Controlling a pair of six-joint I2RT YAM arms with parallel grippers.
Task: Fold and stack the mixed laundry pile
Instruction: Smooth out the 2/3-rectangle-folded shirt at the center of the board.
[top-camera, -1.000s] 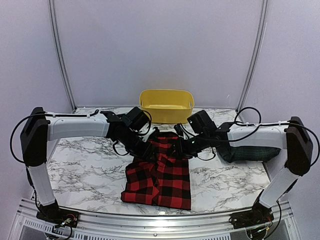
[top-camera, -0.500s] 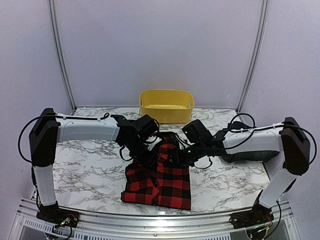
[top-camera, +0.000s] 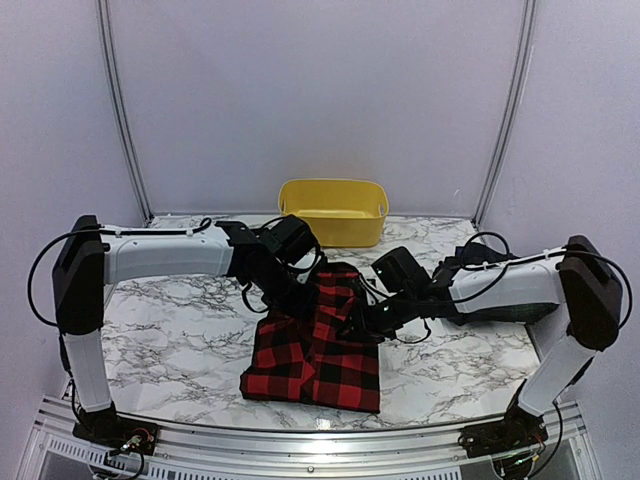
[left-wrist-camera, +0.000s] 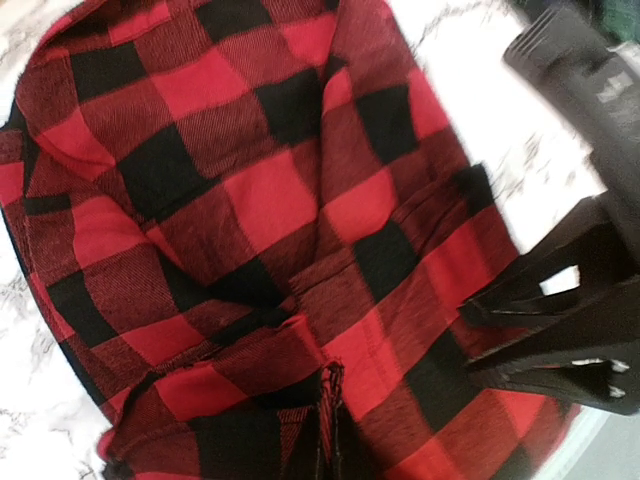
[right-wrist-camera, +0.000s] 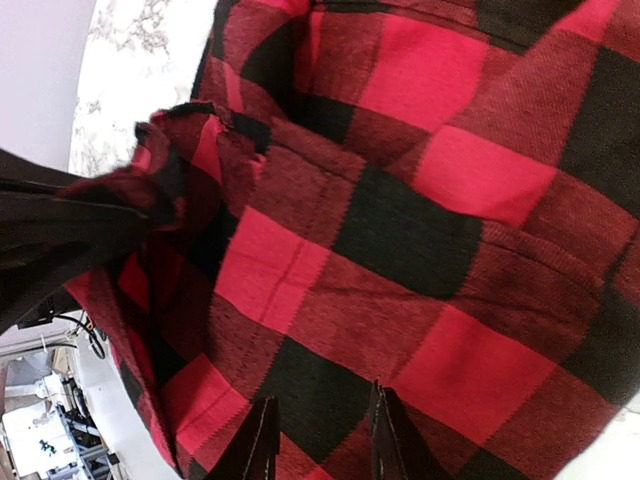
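The red-and-black checked garment lies in the middle of the marble table, its far part bunched up between the two arms. My left gripper is at the cloth's middle. In the left wrist view the left gripper is shut on a raised fold of the checked cloth. My right gripper rests on the garment's right side. In the right wrist view the right gripper has its fingers apart, with flat checked cloth showing between them. A dark tartan cloth peeks out under the right forearm.
A yellow plastic tub stands at the back centre of the table. The left arm's black gripper shows at the left of the right wrist view, close to the right fingers. Grey walls enclose the back and both sides.
The left gripper has shut on a fold of the checked garment. The right gripper moved down onto the cloth, its jaws narrowing. The garment's far part has bunched up.
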